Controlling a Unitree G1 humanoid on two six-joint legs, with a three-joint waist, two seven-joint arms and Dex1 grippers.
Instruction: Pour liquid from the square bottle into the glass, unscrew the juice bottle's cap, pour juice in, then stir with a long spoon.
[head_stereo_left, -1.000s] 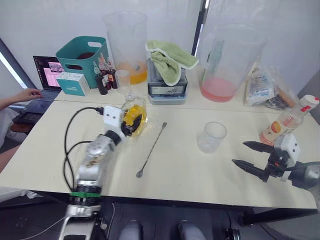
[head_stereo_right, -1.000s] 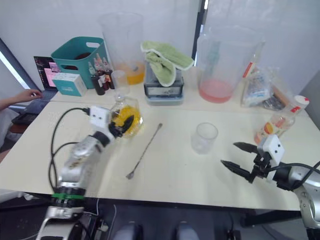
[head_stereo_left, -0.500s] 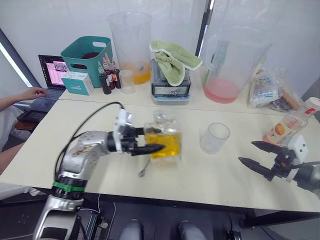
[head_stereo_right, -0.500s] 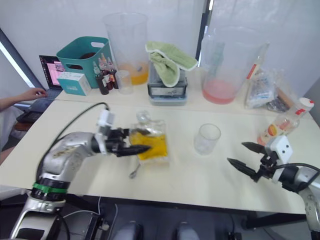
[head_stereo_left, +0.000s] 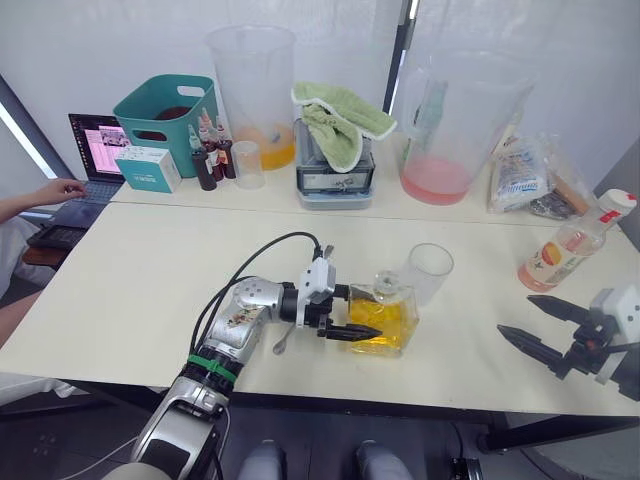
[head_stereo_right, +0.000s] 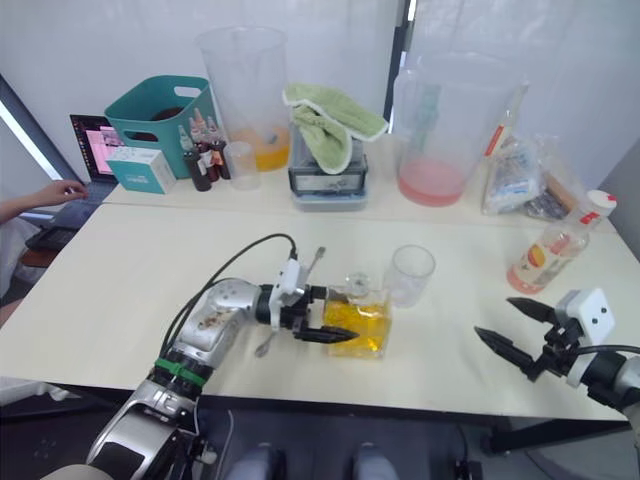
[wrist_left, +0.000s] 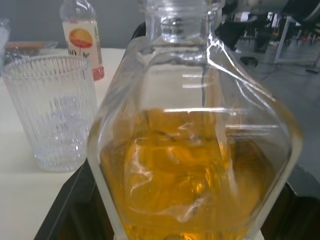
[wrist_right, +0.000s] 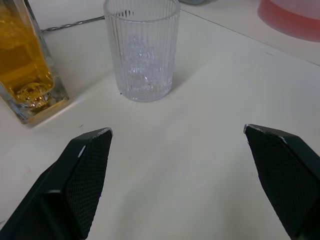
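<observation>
The square bottle (head_stereo_left: 385, 318), clear glass with amber liquid, stands upright with my left gripper (head_stereo_left: 372, 314) shut on its sides. The ribbed glass with clear ice-like pieces in it stands just beyond it to the right, a small gap apart. Behind my left arm lies the long spoon (head_stereo_left: 281, 346), partly hidden, its thin handle end (head_stereo_right: 316, 256) pointing to the back. At the right edge the juice bottle (head_stereo_left: 568, 247) stands with its white cap (head_stereo_left: 620, 200) on. My right gripper (head_stereo_left: 517, 317) hovers open over the table, in front of the juice bottle and well right of the glass (wrist_right: 142, 50).
Along the back stand a teal basket (head_stereo_left: 160, 115), dark dropper bottles (head_stereo_left: 208, 160), two large clear pitchers (head_stereo_left: 255, 90) (head_stereo_left: 455, 125), a grey box with a green cloth (head_stereo_left: 338, 125) and plastic bags (head_stereo_left: 520, 175). A laptop (head_stereo_left: 95, 160) and a person's hand (head_stereo_left: 50, 190) are at the left.
My left gripper has carried the square bottle from the table's left across to the right, beside the glass, passing over the spoon. The right gripper has stayed open.
</observation>
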